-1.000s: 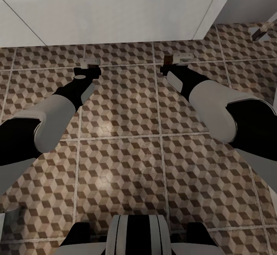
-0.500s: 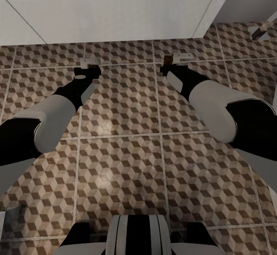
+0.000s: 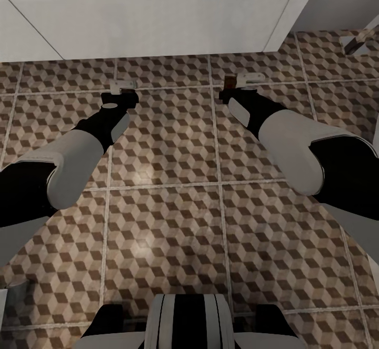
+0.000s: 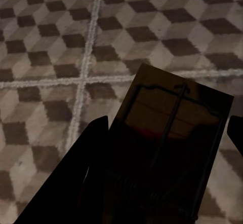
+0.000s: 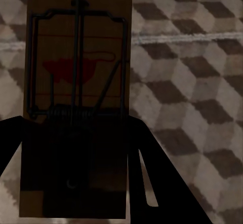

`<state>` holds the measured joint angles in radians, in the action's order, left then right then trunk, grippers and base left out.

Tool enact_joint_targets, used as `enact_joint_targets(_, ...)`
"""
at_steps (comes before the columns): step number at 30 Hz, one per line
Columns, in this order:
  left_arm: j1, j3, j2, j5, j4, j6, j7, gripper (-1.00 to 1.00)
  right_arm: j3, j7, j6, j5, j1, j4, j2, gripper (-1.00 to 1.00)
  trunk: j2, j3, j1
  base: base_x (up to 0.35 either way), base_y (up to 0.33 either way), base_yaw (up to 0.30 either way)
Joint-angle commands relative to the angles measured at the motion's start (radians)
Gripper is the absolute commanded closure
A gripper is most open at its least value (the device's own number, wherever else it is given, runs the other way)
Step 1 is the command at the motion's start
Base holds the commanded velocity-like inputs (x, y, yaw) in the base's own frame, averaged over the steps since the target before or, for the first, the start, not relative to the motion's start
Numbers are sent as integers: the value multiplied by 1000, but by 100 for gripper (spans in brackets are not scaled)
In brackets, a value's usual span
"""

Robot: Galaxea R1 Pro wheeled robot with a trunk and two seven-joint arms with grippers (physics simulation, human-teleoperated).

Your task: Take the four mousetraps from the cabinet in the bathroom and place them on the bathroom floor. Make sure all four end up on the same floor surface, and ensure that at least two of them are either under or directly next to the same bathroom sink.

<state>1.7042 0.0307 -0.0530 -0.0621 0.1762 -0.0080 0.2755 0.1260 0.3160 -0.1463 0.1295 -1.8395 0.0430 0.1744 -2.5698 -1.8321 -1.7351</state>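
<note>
Both arms reach down to the bathroom floor (image 3: pixel 168 207), tiled in a brown, beige and white cube pattern. Near the foot of a white unit, my left gripper (image 3: pixel 120 95) is shut on a dark brown mousetrap (image 4: pixel 172 148); its wire parts show in the left wrist view, with black fingers (image 4: pixel 86 183) on either side of the board. My right gripper (image 3: pixel 227 92) is shut on a second mousetrap (image 5: pixel 78 82) with a red mark under its wire, whose brown end (image 3: pixel 230 81) sticks out ahead of the wrist. Both traps hang low over the tiles. The cabinet is out of view.
A broad white unit (image 3: pixel 158 12) runs across the far side, its base close in front of both grippers. Small white pieces (image 3: pixel 251 79) by that base are parts of my grippers. A metal-looking object (image 3: pixel 358 41) sits at the far right. My own base (image 3: pixel 184 322) stands at the near edge.
</note>
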Motion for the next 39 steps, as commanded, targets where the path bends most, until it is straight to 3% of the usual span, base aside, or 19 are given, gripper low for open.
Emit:
enact_joint_targets(1,0,3,0,-7,-1,0,5,100,9,5,-5,13,0,2,0,100,0,0,0,0,0,0)
enact_joint_targets(39,-10,3,-2,-6,0,-1,5,100,9,5,-7,13,-1,2,0,100,0,0,0,57,0,0)
